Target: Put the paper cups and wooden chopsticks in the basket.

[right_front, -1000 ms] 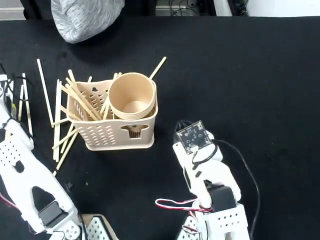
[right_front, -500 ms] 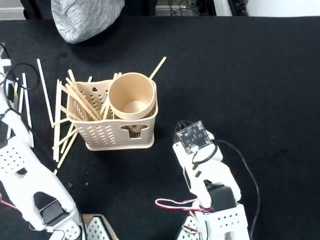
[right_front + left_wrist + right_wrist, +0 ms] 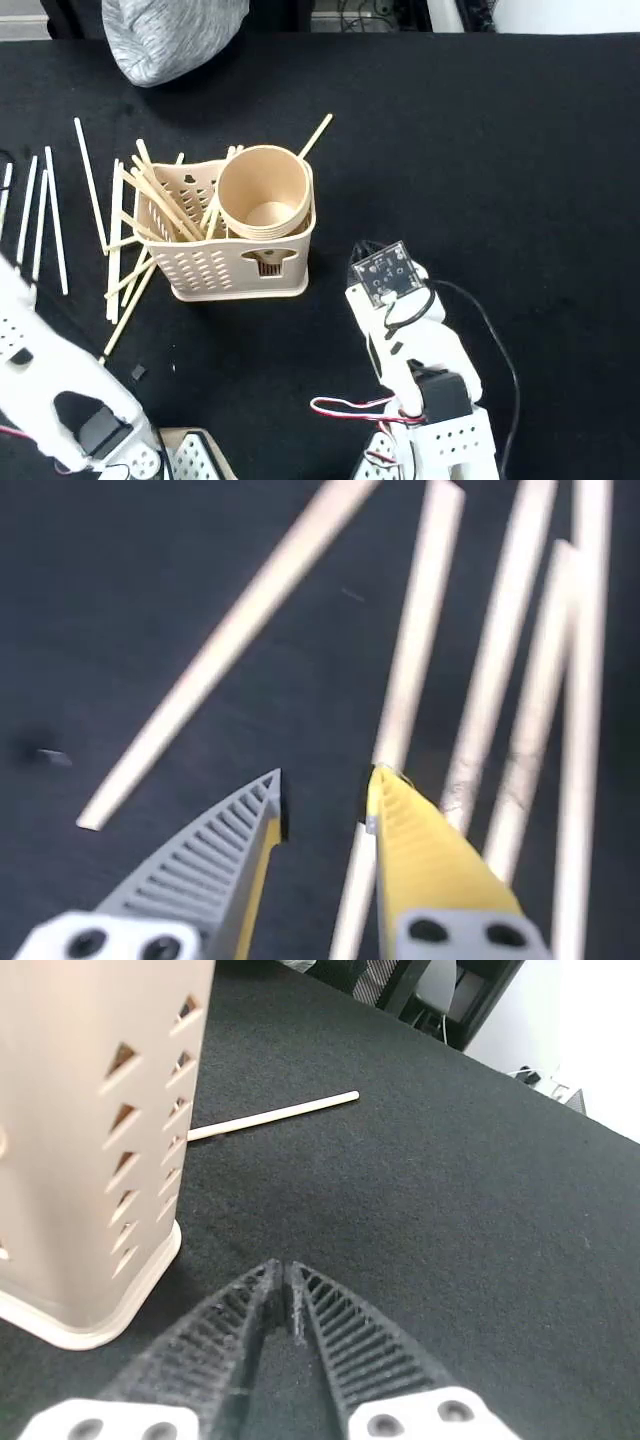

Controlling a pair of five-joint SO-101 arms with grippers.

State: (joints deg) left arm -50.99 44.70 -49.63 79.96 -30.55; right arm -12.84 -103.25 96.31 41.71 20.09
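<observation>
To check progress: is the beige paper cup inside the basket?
Yes, the beige paper cup sits upright inside the beige perforated basket.

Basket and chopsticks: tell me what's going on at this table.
A two-arm robot is clearing up. The stacked paper cups already sit in the basket, along with a bunch of chopsticks. More loose chopsticks lie on the black table on the left arm's side. The left end effector hovers open just above those loose sticks, gripping nothing. The right end effector is shut and empty, low beside the basket.
</observation>
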